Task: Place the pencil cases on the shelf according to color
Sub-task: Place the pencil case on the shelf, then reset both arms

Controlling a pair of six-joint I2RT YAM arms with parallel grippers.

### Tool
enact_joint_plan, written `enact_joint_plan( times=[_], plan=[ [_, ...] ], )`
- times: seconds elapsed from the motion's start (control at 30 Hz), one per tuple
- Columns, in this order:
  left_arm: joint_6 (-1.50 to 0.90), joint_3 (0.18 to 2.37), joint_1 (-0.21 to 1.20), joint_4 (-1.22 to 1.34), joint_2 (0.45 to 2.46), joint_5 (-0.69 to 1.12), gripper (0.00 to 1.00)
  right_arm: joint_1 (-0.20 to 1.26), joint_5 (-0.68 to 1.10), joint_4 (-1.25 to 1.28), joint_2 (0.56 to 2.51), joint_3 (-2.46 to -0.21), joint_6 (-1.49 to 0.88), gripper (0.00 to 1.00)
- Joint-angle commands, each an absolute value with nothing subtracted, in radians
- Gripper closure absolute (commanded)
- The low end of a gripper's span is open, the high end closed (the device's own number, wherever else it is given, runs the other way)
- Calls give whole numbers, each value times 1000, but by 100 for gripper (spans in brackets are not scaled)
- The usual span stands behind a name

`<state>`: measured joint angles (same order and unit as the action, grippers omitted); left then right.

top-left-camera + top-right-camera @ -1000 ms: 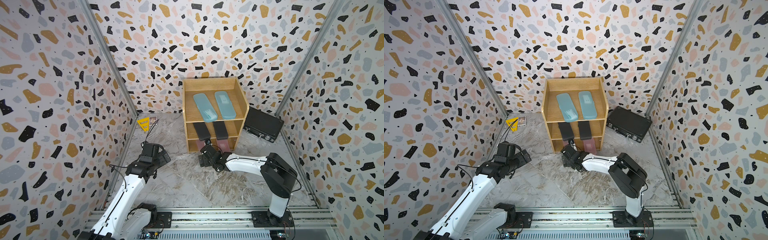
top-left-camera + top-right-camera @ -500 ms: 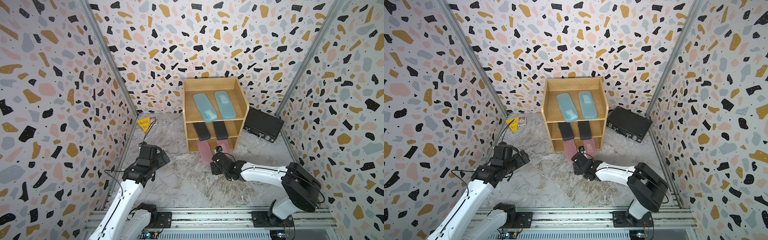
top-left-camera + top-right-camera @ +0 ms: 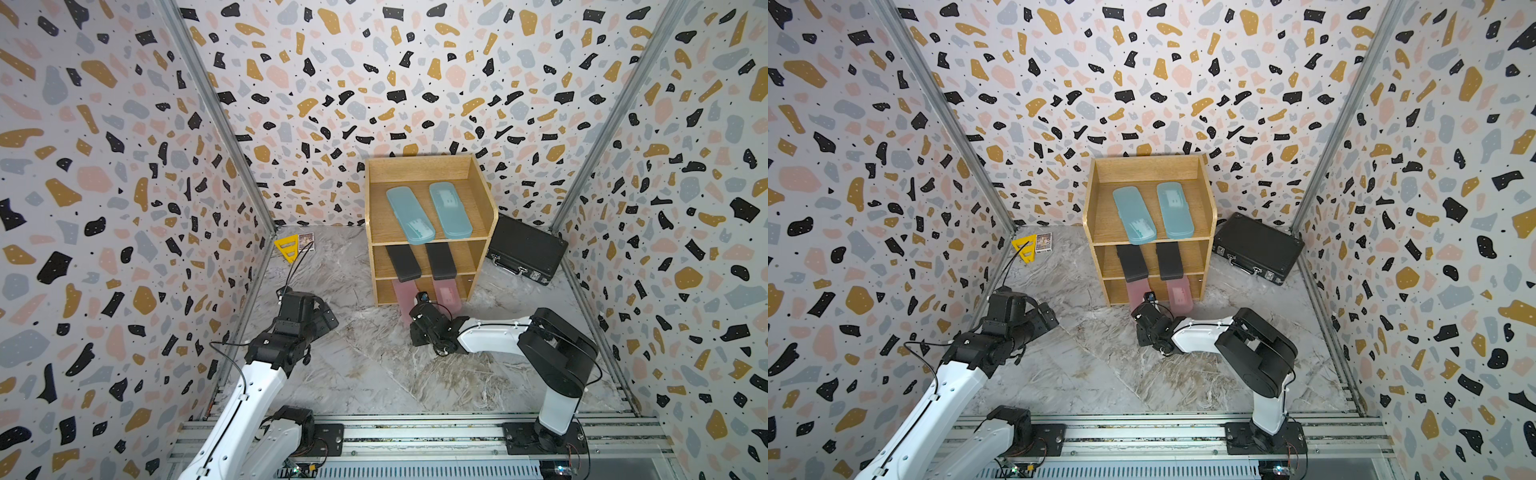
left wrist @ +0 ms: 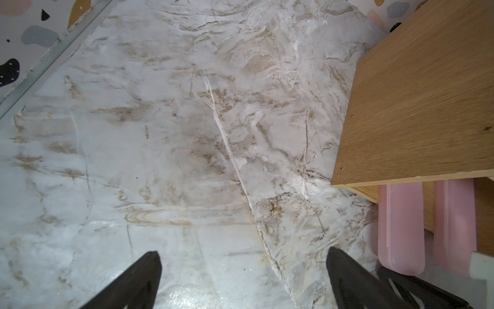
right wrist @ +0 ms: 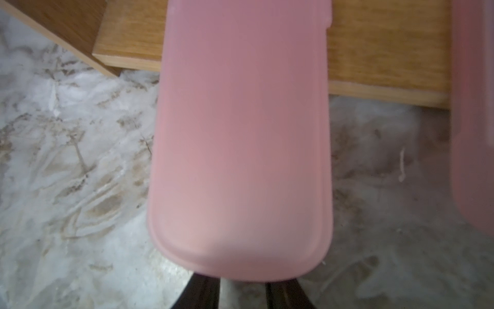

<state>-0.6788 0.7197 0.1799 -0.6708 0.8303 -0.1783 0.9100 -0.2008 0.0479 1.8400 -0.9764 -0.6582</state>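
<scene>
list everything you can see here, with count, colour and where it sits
shelf: 1, light wood, three tiers, against the back wall
teal pencil cases: 2, translucent teal, top tier, side by side
black pencil cases: 2, matte black, middle tier
pink pencil cases: 2, translucent pink, bottom tier, ends sticking out over the floor
briefcase: 1, black with metal latches, on the floor beside the shelf, right arm's side
triangle ruler: 1, yellow, far corner, left arm's side
small card: 1, dark print, next to the ruler
left gripper: 1, black, open, above bare floor
right gripper: 1, black, fingers close together, at the near end of one pink case
</scene>
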Motion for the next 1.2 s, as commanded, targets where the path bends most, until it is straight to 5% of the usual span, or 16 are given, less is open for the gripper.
enact_joint_plan(
  times=[0.0, 0.27, 0.43, 0.73, 1.0, 1.17],
  plan=[
    [-688, 686, 186, -615, 821, -238, 0, 892, -205, 52, 1864, -1026, -660, 67],
    [-684, 658, 187, -578, 821, -299, 0, 869, -213, 73, 1893, -1068, -611, 63],
    [-658, 631, 190, -521, 811, -370, 0, 875, -174, 113, 1796, -984, -603, 24],
    [-432, 483, 219, -239, 718, -542, 0, 906, -246, 5, 1495, -752, -570, 0],
    [-176, 276, 224, 237, 748, -565, 0, 904, -776, -350, 1238, -612, -559, 0],
    [-69, 194, 223, 578, 970, -559, 0, 837, -1015, -439, 1087, -602, -534, 0]
  ],
)
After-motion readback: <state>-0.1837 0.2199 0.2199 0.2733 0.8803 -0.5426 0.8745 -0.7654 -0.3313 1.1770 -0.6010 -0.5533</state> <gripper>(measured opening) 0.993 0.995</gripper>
